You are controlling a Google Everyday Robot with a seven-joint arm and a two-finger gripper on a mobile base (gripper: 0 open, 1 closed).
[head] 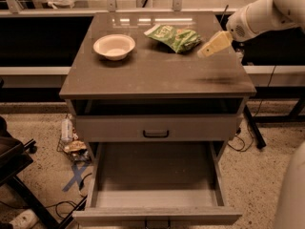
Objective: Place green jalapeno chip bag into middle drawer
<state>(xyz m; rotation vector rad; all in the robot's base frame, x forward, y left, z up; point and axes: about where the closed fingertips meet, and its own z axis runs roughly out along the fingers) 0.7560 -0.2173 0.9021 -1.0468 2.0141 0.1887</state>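
1. The green jalapeno chip bag (172, 36) lies flat on the counter (157, 82), toward 1 o'clock from the counter's middle and near the back edge. Nothing is touching it.
2. The pincer (209, 46) hangs just beside the bag at its 4 o'clock, apart from it and slanted down toward the counter. I see nothing in it, and I cannot tell whether it is released or clenched.
3. A white bowl (114, 46) sits at the bag's 9 o'clock, well apart and clear of the arm's side.
4. The middle drawer (155, 175) stands pulled out at 6 o'clock, below the counter's front edge, its bottom bare. The upper drawer front (156, 128) sits back under the counter lip.
5. What could go wrong, to my eye:
   - The bag looks slick and crinkled, so a sideways nudge may shove it toward the bowl or the back edge instead of catching it.
   - A pinch on one thin fold could slip mid-carry and drop it on the counter or the floor.
6. The carry must pass the counter's front edge before going down. Dropping too soon would knock the lip or the upper drawer front. Let go too far forward, and the light bag could land on the drawer's front rim and slide off.
7. There is open room. The counter is bare from the bag to the front edge, and the drawer is wide, low-sided and open from above. The floor litter (71, 142) at 8 o'clock lies outside that path.
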